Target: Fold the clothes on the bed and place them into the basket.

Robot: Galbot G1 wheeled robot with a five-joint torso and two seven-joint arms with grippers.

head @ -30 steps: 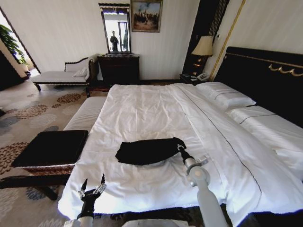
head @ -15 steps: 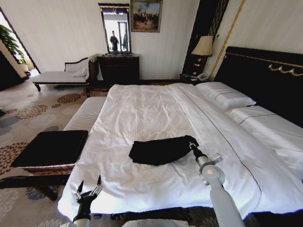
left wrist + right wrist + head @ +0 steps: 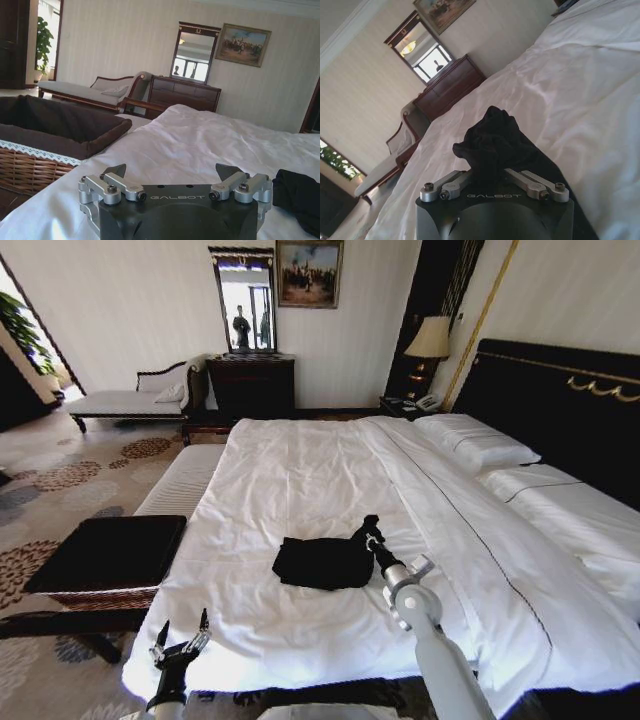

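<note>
we are mid-fold: right end effector [image 3: 370, 532] is pinching the black t-shirt's [image 3: 322, 562] right edge on the bed [image 3: 300, 470]; left end effector [image 3: 180, 640] is hanging open, empty, near the basket [image 3: 105, 552]. next we judge: carrying the edge leftward.

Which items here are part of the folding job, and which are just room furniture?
Job: black T-shirt, pinched and lifted at one end by the right gripper; bed; basket; left gripper, open near the bed's foot.

Just there: chaise longue; dresser; mirror; lamp; painting.
</note>
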